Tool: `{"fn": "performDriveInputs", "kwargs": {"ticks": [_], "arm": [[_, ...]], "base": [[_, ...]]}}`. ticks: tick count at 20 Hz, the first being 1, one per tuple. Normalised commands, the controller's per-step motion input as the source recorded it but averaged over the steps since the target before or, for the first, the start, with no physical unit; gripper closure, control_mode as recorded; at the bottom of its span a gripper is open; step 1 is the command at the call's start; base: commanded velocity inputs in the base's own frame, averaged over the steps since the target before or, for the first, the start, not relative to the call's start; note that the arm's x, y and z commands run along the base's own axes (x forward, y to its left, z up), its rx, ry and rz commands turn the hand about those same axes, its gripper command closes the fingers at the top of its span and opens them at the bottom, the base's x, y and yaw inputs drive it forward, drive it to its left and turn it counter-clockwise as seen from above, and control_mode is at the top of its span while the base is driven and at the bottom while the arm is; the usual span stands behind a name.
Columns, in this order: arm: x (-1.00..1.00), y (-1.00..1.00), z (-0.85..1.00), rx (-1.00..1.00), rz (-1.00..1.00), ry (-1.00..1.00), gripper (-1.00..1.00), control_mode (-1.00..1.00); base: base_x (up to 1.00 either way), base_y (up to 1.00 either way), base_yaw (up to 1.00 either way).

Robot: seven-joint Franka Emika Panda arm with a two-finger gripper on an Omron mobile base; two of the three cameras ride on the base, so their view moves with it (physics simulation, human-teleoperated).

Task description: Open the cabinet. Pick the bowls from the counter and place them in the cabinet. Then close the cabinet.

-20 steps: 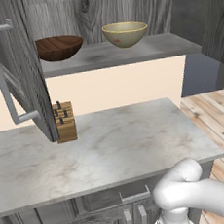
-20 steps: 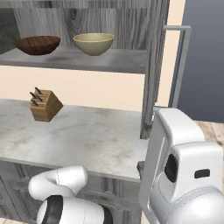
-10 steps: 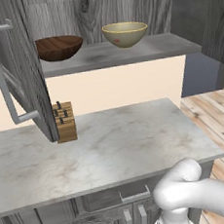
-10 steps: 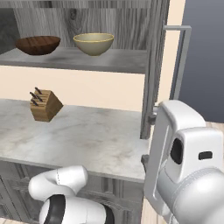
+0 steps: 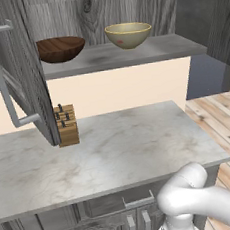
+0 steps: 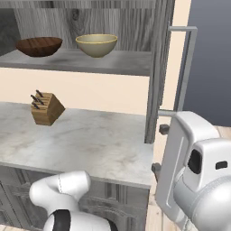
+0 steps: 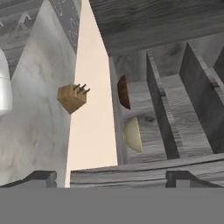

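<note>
With both bowls — the wooden bowl [image 5: 61, 49] and the beige bowl [image 5: 128, 35] — on the cabinet [image 5: 125, 53] shelf, the spread, empty gripper [image 7: 111, 177] should swing the right door [image 6: 159, 67] fully shut — then the left.

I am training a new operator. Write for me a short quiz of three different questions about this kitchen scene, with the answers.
1. True or false: both bowls stand on the cabinet shelf.
2. Which bowl is nearer the left door: A) the brown bowl, B) the beige bowl?
3. Fill in: on the counter stands a wooden knife ____.

Key: 1 true; 2 A; 3 block.
</note>
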Motion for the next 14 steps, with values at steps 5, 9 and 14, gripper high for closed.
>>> {"fn": "performDriveInputs", "kwargs": {"ticks": [5,9,14], "arm": [[0.36,0.00,-0.19,0.10,0.00,-0.03,-1.00,-1.00],[0.26,-0.01,-0.04,0.11,0.00,-0.01,-1.00,-1.00],[0.15,-0.10,0.00,0.11,0.00,0.00,-1.00,-1.00]], "base": [[0.00,0.00,0.00],[0.00,0.00,0.00],[0.00,0.00,0.00]]}}
